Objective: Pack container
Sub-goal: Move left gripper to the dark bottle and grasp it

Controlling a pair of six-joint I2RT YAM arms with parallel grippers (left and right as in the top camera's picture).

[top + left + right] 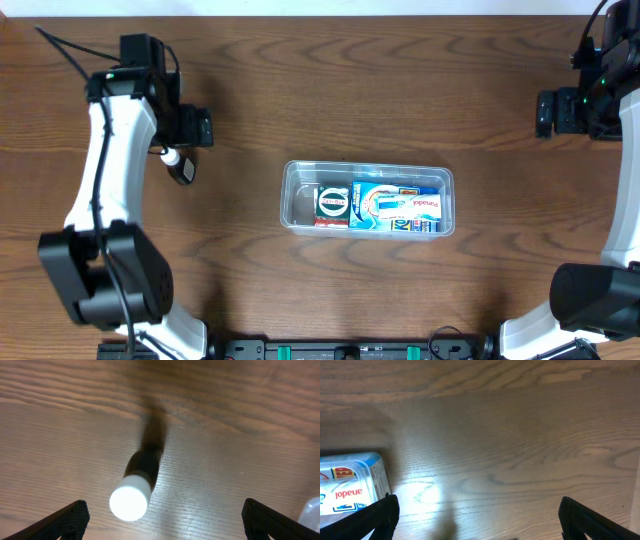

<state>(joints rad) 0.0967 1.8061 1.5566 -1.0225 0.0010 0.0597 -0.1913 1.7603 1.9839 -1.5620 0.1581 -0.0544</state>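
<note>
The left pincer (167, 517) hangs spread open, gripping nothing, above a white-capped black tube (137, 480) lying on the wooden surface (240, 435) between its fingers. The right pincer (480, 520) is spread open too, with the clear container (290, 200) off to its left.

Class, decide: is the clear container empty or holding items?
Holding items: the container has a dark box and a blue-and-white box inside, its left end bare.

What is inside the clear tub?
Inside the tub lie a black-and-white box and a bigger blue-and-white box, side by side. Anything under them is covered, so I cannot tell.
</note>
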